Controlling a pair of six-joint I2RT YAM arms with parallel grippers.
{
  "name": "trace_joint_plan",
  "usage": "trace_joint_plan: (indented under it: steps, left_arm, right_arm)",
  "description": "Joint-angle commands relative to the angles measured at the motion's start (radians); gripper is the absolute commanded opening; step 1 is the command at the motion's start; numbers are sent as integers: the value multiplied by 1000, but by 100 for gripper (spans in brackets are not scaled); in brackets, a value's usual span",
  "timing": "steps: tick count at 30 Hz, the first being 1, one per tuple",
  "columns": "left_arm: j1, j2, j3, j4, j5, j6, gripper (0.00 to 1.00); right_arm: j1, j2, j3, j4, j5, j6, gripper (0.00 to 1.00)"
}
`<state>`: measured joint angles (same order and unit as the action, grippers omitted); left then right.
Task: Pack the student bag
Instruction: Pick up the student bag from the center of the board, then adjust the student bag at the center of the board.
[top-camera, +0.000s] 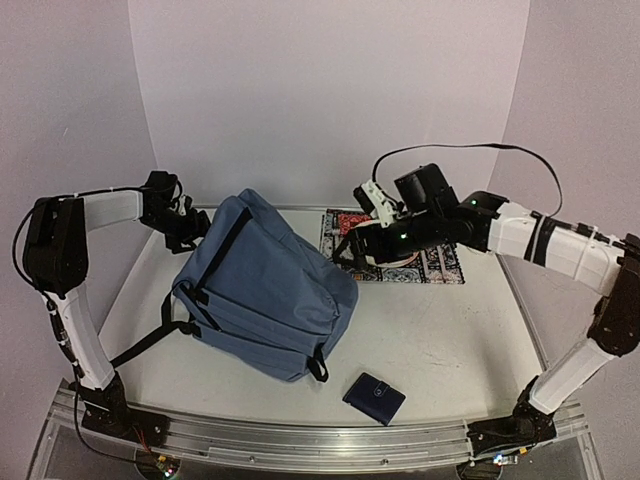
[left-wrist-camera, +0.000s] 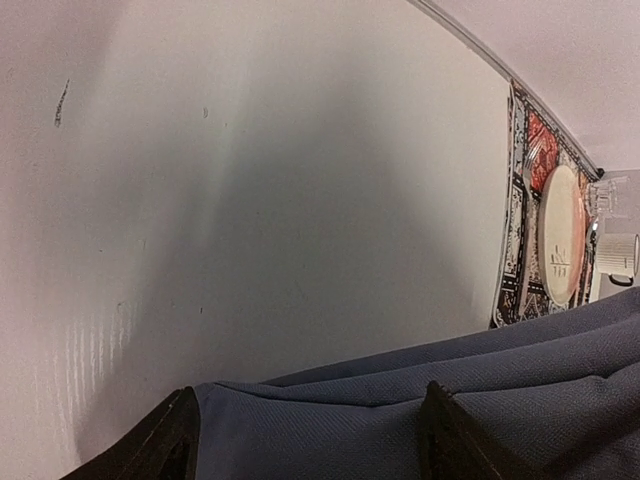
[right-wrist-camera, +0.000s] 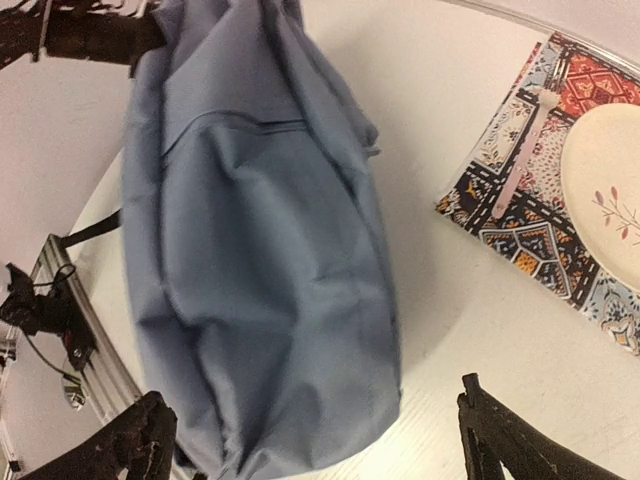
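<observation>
The student bag (top-camera: 262, 285), a large slate-blue backpack with black straps, lies on the white table left of centre. My left gripper (top-camera: 188, 228) is at the bag's far left top corner. In the left wrist view its fingers (left-wrist-camera: 178, 442) stand wide apart, open, with a fold of the bag's blue fabric (left-wrist-camera: 330, 430) lying between them. My right gripper (top-camera: 352, 246) hovers by the bag's far right side. It is open (right-wrist-camera: 315, 445), its fingertips (right-wrist-camera: 150, 440) spread over the bag's rounded end (right-wrist-camera: 270, 300) and the bare table, with nothing held.
A small dark navy wallet (top-camera: 374, 398) lies near the front edge, right of the bag. A patterned placemat (top-camera: 440, 265) with a cream plate (right-wrist-camera: 605, 180) and a pale utensil (right-wrist-camera: 525, 150) sits at the back right, under my right arm. A black strap (top-camera: 150, 340) trails left.
</observation>
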<state>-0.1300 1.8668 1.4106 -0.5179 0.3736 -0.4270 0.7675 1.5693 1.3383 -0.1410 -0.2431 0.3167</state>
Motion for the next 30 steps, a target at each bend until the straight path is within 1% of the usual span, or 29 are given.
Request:
trace_joint_plan:
  steps: [1,5,9,11,12,13,14,15,17,18,19,20,21,26,30]
  left_arm:
    - [-6,9,-49,-6,67,41,76]
    - [-5,24,-70,2,84,38,75]
    - [-5,33,-89,6,129,32,75]
    - [-5,27,-107,7,143,31,74]
    - [-4,20,-119,7,150,30,74]
    - [-5,12,-134,7,155,30,73]
    - [-5,3,-152,7,161,30,73]
    - [-5,-9,-168,7,167,29,72]
    - [-4,-36,-211,7,179,28,71]
    - [-5,-51,-234,7,186,27,71]
    - [-5,-72,-258,7,187,25,70]
    - [-5,-89,-284,7,190,21,70]
    - [-5,-106,-318,7,199,18,70]
    - [-11,-220,-456,4,265,-35,68]
    - [-65,-326,-546,-5,271,-91,67]
  right_arm:
    - [124,-24,-126,-24,-46,64,98]
    - [206,1,-227,104,-75,178,98]
    - [253,68,-244,184,-43,248,98]
    - [256,99,-238,217,-45,260,95]
    - [257,110,-227,228,-47,253,90]
    - [257,118,-203,231,-49,244,84]
    - [256,123,-176,229,-48,234,75]
    - [256,125,-153,226,-46,224,61]
    - [252,119,-98,208,-33,201,38]
    - [247,115,-75,193,-28,193,21]
    - [241,108,-49,179,-30,185,10]
    - [237,98,-12,162,-32,174,2]
    - [234,90,21,132,-29,163,0]
    - [222,63,220,-22,-5,96,0]
    - [178,54,319,-64,-13,94,0]
